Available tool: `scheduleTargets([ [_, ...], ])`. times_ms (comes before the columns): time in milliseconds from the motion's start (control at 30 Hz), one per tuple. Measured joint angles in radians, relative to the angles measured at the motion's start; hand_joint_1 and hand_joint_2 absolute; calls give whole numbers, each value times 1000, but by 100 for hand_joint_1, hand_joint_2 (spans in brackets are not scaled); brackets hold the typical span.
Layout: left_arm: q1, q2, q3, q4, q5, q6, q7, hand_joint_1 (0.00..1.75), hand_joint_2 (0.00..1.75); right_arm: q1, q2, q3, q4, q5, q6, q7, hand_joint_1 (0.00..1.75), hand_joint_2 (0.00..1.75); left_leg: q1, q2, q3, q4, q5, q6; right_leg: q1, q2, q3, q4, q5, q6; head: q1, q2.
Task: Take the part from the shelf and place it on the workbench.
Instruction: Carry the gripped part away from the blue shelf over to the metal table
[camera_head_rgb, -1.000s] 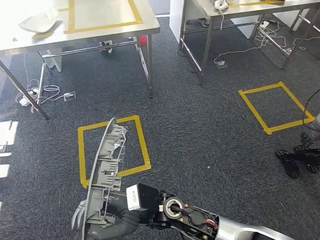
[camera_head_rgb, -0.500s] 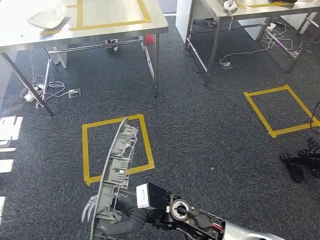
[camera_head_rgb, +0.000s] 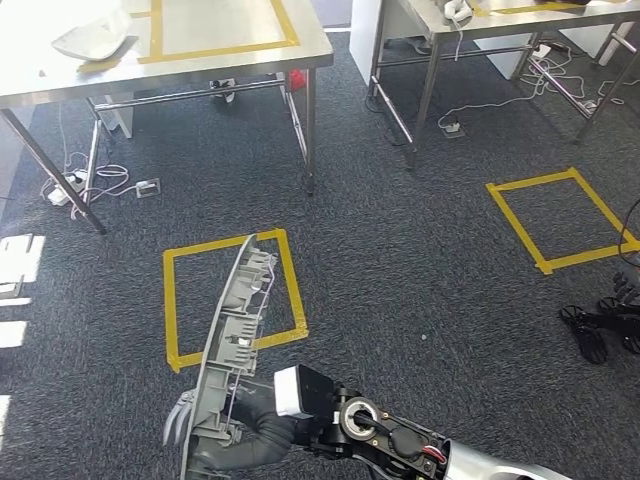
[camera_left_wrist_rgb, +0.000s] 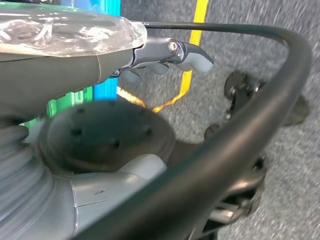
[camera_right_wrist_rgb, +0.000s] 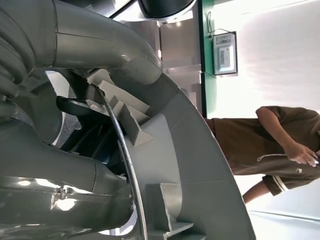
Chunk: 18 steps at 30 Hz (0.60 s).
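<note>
- Dark grey carpet covers the floor in the head view, marked by a yellow tape square near the middle and a second yellow tape square well apart to the right.
- Two steel-legged workbenches stand at the far side; the left stainless tabletop bears yellow tape lines and a pale curved plastic shell near its left end.
- White cables and a power strip lie under that tabletop.
- Low in the same view, the right hand grips the lower end of a long, curved grey plastic part with ribs on its inner face; the part stands upright, above the floor, in front of the near tape square.
- Left wrist view: the left hand holds nothing, its grey fingers stretched out close together; a black cable arcs across the carpet and yellow tape.
- Right wrist view: the grey fingers wrap round the ribbed part, and a person in brown clothes stands before a bright wall.
</note>
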<state>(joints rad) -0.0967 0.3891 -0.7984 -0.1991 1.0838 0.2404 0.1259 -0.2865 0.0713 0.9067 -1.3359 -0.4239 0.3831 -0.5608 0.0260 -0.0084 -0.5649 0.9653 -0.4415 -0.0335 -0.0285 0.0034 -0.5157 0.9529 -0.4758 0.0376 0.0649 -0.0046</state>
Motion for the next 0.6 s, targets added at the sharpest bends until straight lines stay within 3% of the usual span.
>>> scheduleTargets([
  [600,0,-1,0,0,2,0,-6,0,175,-1,0,-1,2,-23,16,-6,175,175,0,0,3,-4,1,-1,0,0,1,0,-1,1,0,0],
])
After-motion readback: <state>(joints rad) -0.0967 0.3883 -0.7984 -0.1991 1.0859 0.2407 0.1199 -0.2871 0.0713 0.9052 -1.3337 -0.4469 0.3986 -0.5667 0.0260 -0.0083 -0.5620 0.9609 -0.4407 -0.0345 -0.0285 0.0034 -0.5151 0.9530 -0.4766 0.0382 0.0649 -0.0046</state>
